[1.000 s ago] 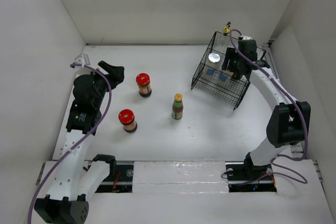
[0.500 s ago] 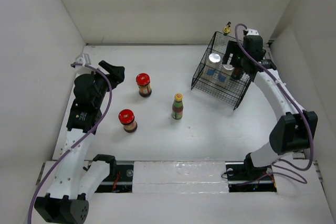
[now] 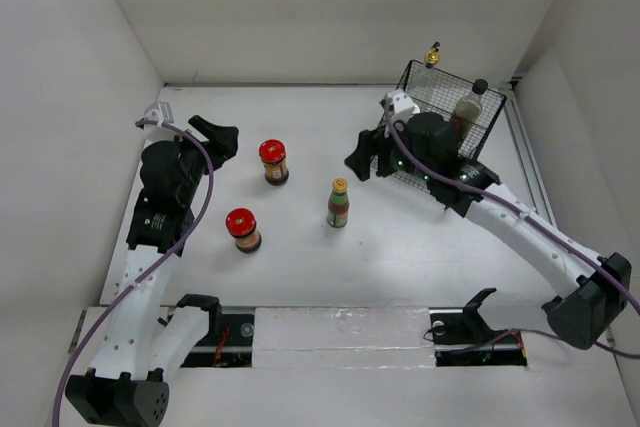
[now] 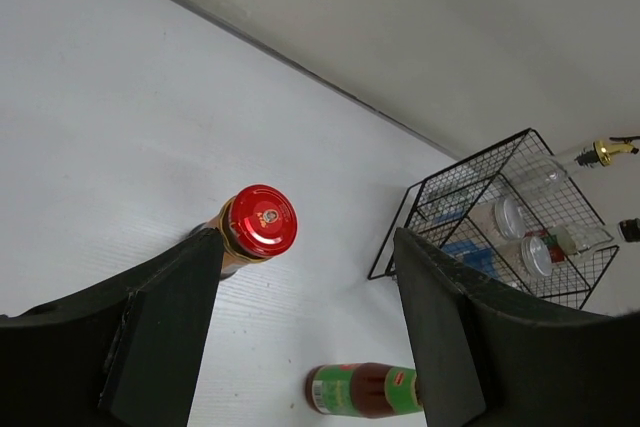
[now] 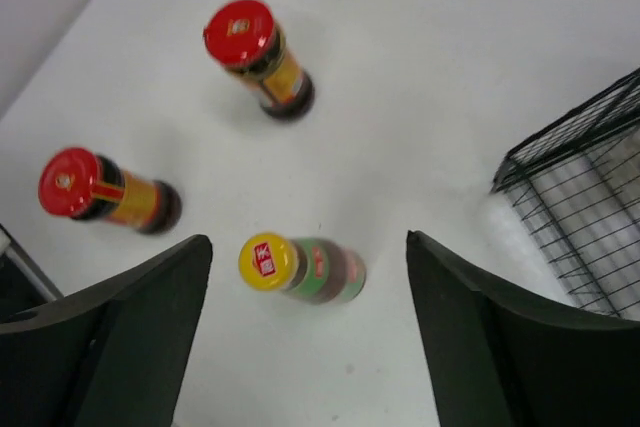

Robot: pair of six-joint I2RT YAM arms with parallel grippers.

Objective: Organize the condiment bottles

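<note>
On the white table (image 3: 400, 257), the near red-lidded jar (image 3: 243, 229) is standing upright closest to the arm bases, with the green bottle (image 3: 338, 203) standing to its right and the far red-lidded jar (image 3: 273, 161) standing a little beyond, all three apart from one another. The left gripper (image 4: 303, 247) is hanging with its jaws spread wide and nothing between them, pointing past the far red-lidded jar. The right gripper (image 5: 308, 242) is hovering above the green bottle, likewise wide apart and holding nothing. The right wrist view is showing the labels best. Both red lids are carrying a small gold emblem, the jars are wearing yellow labels with a red band, and the bottle's yellow cap is bearing a red mark, but it is all too small to read. The left wrist view is adding a red patch on the bottle's green label, equally illegible. Farther back, the wire basket (image 3: 440, 87) is sitting at the table's far right. In the top view the right arm is covering most of its inside, leaving only the black-capped bottle (image 3: 468, 105) showing upright against the back mesh. The left wrist view is revealing what the arm is hiding, the two silver-capped white jars (image 4: 508, 217) standing side by side in the basket, with blue labels whose print cannot be made out. At the basket's far corner the gold-topped bottle (image 3: 432, 53) is rising above the rim; whether it is standing inside the mesh or just behind it cannot be told.
</note>
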